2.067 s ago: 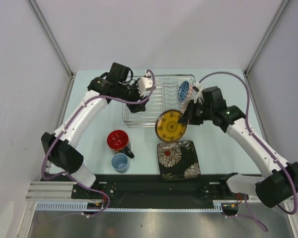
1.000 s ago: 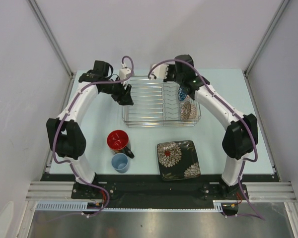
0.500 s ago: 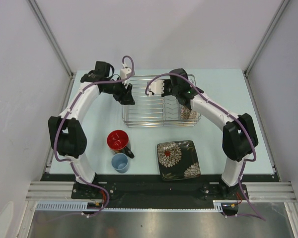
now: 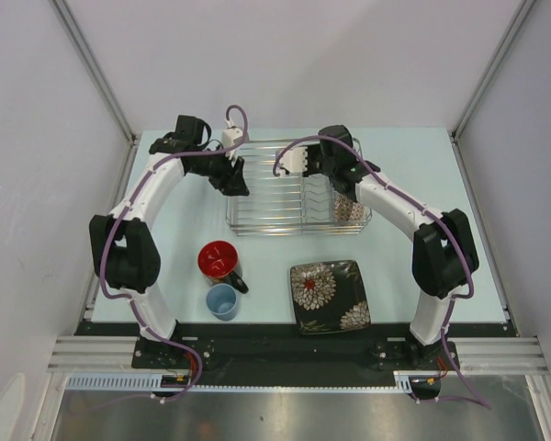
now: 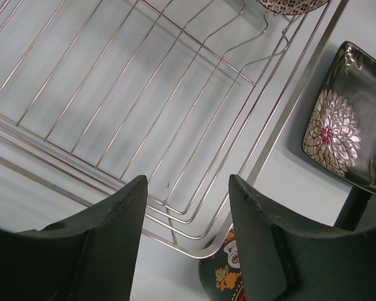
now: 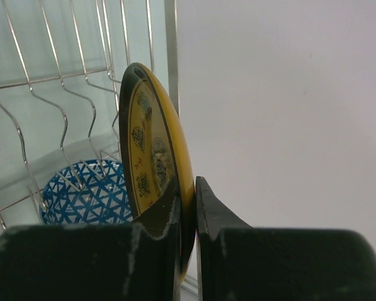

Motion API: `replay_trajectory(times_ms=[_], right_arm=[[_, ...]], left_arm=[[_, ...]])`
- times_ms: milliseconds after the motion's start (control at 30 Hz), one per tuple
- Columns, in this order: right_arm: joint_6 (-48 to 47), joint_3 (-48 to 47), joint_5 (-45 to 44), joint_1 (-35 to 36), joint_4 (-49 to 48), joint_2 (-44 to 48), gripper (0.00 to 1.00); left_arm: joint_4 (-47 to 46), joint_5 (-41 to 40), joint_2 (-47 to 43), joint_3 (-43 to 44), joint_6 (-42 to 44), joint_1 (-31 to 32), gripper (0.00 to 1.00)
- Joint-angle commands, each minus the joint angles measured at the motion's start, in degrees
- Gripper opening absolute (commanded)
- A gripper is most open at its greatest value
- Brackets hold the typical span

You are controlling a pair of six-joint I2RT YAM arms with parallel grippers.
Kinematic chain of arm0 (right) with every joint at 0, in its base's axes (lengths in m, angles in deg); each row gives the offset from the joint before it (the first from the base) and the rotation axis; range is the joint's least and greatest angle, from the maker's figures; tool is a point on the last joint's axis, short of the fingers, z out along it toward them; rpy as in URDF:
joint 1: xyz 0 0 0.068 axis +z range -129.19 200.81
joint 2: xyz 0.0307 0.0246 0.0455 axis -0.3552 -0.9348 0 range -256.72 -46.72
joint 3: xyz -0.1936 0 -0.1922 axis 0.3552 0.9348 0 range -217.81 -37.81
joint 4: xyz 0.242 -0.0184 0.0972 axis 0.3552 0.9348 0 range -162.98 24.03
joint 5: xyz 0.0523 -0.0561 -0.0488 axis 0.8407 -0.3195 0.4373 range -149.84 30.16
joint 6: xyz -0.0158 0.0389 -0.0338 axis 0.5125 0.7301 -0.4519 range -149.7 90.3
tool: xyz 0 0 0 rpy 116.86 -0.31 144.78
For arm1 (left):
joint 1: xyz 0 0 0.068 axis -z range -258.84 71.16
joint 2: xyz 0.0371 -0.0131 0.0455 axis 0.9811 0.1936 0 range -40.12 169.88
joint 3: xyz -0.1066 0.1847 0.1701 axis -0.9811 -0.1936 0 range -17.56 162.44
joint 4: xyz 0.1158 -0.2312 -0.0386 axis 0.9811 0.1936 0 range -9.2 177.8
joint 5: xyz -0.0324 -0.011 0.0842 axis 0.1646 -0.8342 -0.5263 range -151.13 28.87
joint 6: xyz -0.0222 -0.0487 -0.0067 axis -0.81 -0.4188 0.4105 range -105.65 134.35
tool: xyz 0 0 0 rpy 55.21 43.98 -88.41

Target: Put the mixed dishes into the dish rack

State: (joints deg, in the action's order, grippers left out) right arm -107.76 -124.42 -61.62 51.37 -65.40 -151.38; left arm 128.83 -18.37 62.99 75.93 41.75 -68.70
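My right gripper is clamped on the rim of the round yellow plate, which stands on edge in the middle of the wrist frame, above the silver wire-grid dish rack. The blue-patterned bowl lies among the wires at the lower left, just beside the plate's face. My left gripper hangs partly open and empty over the rack's near-left corner.

The worry is the grip — only a thin pinch at the rim, so the plate could pivot or slide out if its lower edge catches a wire as I lower it. If it comes down off a slot, it may tip flat or knock the blue bowl. The pinkish-beige patterned bowl sits at the rack's right end and leaves little room there.

My left fingers hover close to the rack's rim, and a careless move could snag it and shift the rack.

Waiting on the pale table in the lower part of the overhead frame are the dark square floral plate, the red-inside dark mug and the small light-blue cup.
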Motion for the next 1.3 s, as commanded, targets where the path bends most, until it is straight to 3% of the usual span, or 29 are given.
replay_trajectory(times_ms=[0, 1267], right_arm=[[0.0, 1.0, 1.3, -0.4, -3.0, 1.4, 0.00], [9.2, 2.8, 8.5, -2.8, -6.3, -5.6, 0.00]], left_arm=[[-1.5, 2.0, 0.2, -0.1, 0.0, -0.6, 0.60], [-1.5, 3.8, 1.6, 1.3, -0.2, -1.6, 0.60]])
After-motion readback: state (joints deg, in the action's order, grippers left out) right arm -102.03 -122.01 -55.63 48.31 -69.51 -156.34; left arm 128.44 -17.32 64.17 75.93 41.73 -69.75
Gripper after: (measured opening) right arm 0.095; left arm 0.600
